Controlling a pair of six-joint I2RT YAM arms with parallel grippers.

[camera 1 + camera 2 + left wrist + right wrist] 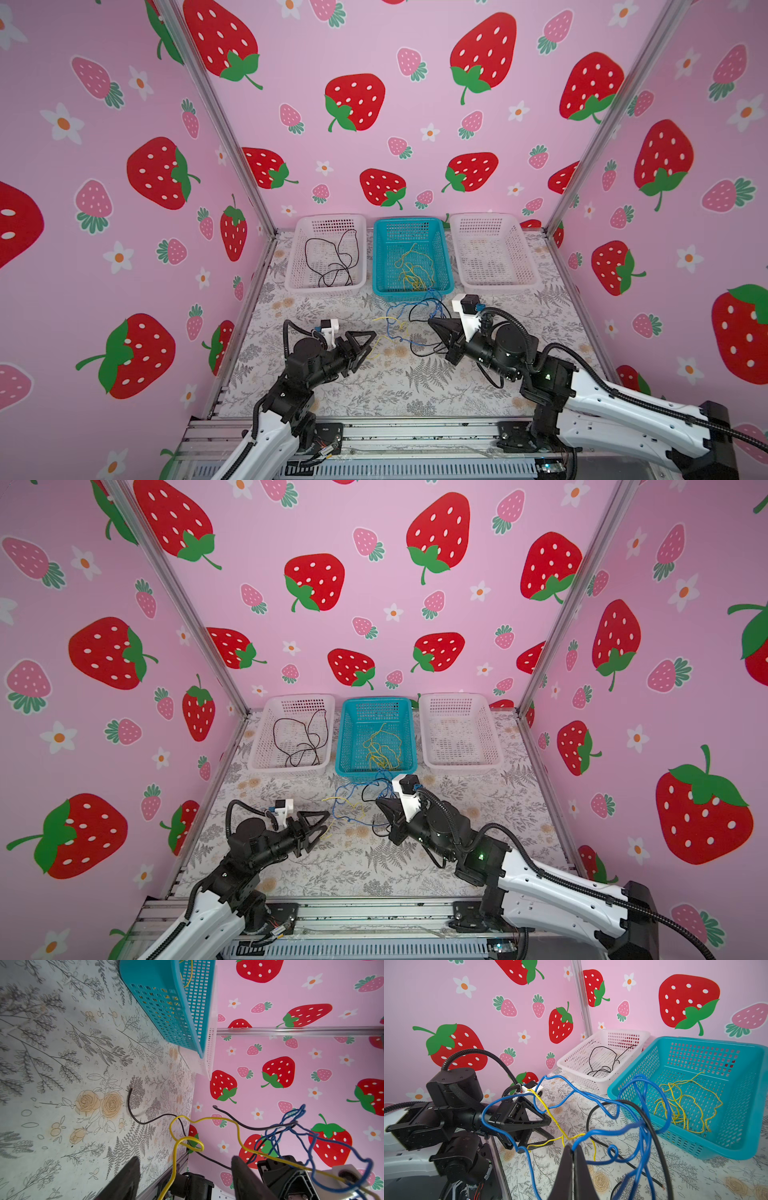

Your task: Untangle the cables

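A loose tangle of blue (432, 305), black (419, 353) and yellow (390, 320) cables hangs over the flowered table between my two grippers in both top views. My right gripper (572, 1148) is shut on a strand of the blue cable (602, 1132) and holds it up off the table. My left gripper (185, 1159) faces the tangle from the left with its jaws apart. A yellow cable (207, 1120) runs between them without being pinched. More black cables (332, 262) lie in the left white basket (291, 266). More yellow cables (413, 270) lie in the blue basket (380, 257).
A third basket (528, 257), white, stands at the back right with nothing seen in it. The three baskets line the back wall. Pink strawberry walls close in the table on three sides. A metal rail (374, 432) runs along the front edge.
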